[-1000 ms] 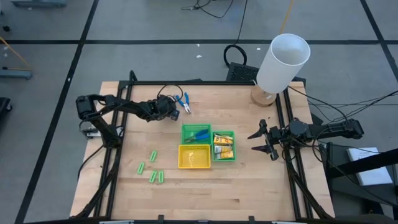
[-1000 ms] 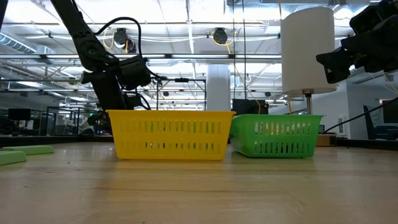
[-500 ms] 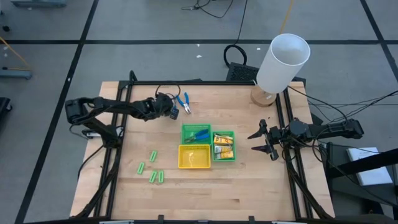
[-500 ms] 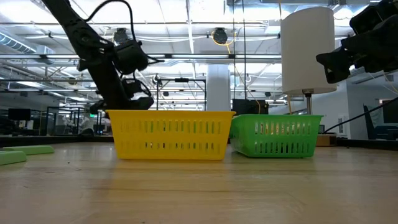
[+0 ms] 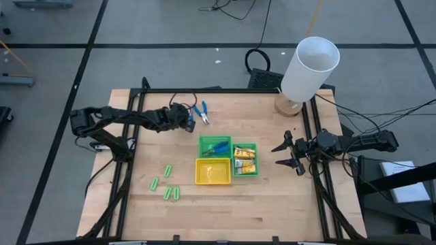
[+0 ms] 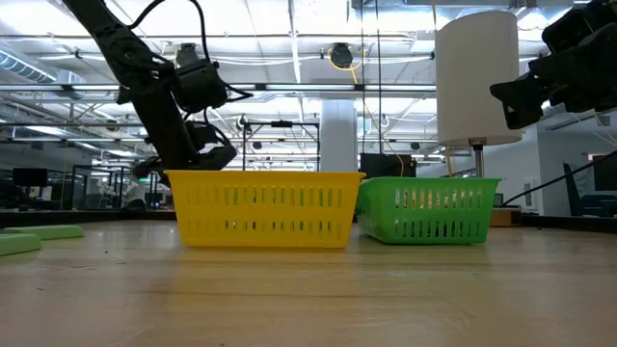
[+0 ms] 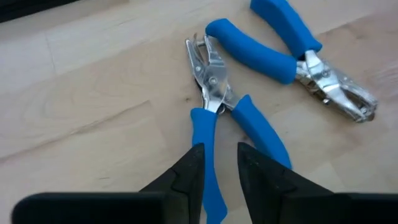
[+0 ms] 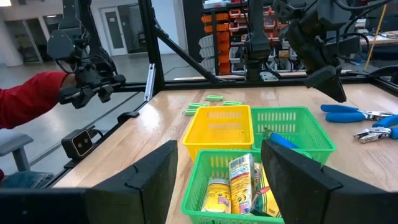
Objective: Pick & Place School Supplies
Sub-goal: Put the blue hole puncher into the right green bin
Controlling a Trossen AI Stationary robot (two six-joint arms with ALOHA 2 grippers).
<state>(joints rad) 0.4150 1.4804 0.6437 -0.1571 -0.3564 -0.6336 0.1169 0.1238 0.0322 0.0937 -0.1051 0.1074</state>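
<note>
Two blue-handled plier tools lie at the table's far left part: one [image 7: 214, 93] right before my left gripper [image 7: 221, 149], the other [image 7: 305, 59] just beyond it. My left gripper [image 5: 191, 124] slants down over them, slightly open above the nearer one. A third plier tool [image 5: 216, 146] lies in the green tray [image 5: 203, 141]. Yellow-orange packets [image 5: 244, 160] fill the small green tray [image 5: 255, 148]. Several light-green sticks [image 5: 167, 184] lie flat on the table's near left. My right gripper [image 5: 289, 153] waits open at the right edge. My left gripper holds nothing; its parted fingers hover over one blue handle [image 7: 205, 134] of the nearer plier tool, toward that handle's free end. The fingers slant down from the table's left and point roughly along the handle. The other handle splays past one finger [image 7: 258, 171]. Whether the metal jaws rest on the table cannot be told.
A yellow tray [image 5: 199, 178] stands in front of the green ones at mid-table. A big white cylinder [image 5: 310, 64] on a wooden foot stands at the far right corner. Black frame rails run along both sides. A person's red sleeve [image 8: 25, 99] shows beyond the table.
My left gripper has risen a little above the pliers, and its elbow has moved farther out past the table's left edge. My right arm has kept still.
</note>
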